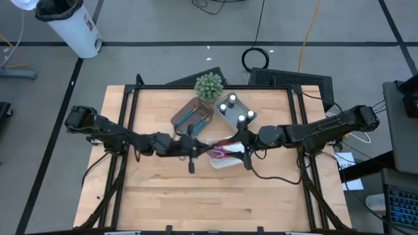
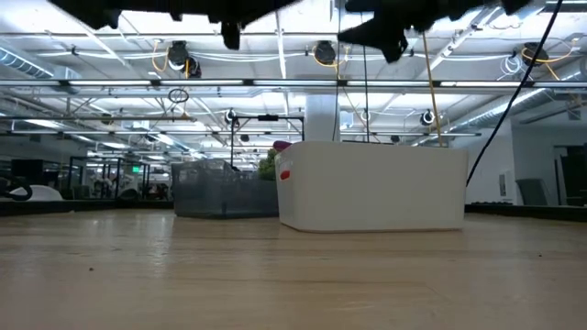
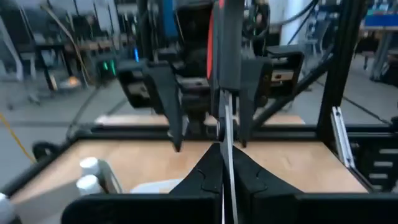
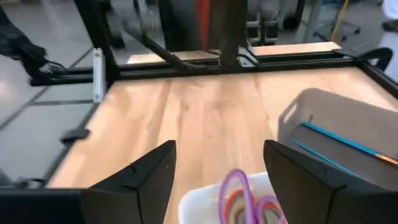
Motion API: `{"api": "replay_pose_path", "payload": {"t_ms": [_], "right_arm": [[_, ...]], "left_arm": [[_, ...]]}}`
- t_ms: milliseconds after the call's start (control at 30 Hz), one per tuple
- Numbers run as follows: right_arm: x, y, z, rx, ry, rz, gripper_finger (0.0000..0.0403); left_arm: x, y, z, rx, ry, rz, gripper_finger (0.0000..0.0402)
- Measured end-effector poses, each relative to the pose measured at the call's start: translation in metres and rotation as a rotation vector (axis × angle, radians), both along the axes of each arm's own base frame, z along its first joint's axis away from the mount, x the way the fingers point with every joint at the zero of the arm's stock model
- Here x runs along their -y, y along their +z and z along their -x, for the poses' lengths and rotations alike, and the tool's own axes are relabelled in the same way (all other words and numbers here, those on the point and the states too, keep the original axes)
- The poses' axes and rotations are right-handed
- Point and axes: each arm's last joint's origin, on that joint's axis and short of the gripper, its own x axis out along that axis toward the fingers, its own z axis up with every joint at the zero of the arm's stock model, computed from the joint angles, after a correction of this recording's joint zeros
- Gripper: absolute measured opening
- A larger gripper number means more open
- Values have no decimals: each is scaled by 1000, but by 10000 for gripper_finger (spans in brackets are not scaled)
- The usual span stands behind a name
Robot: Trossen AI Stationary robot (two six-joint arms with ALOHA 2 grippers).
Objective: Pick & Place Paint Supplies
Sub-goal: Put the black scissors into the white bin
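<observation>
Pinch grey-and-red-handled scissors firmly in pressed-together left gripper; keep them up near right gripper. Avoid spread right gripper above purple-looped scissors.

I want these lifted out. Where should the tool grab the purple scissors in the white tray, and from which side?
Grip the purple scissors by a handle loop, coming straight down from above. The loops stand up near the rim, the rest is hidden deeper in the white tray, and its tall walls probably block a sideways approach. The open right tool hangs over them.
</observation>
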Motion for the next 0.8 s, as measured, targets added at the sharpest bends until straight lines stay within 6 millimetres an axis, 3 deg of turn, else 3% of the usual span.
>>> {"api": "replay_pose_path", "payload": {"t_ms": [133, 300, 400, 633, 800], "right_arm": [[1, -22, 3, 123, -2, -7, 230], [6, -32, 13, 469, -110, -47, 220], [6, -43, 13, 569, -132, -66, 220], [8, -52, -22, 596, -225, -30, 221], [7, -41, -55, 649, -229, -29, 222]], "left_arm": [[-9, -3, 13, 152, 44, 9, 1], [-12, -13, 17, 157, 61, -13, 1], [-14, -9, 17, 178, 89, -18, 1], [-14, -10, 16, 158, 123, -69, 1], [-12, -12, 17, 122, 204, -151, 1]]}}
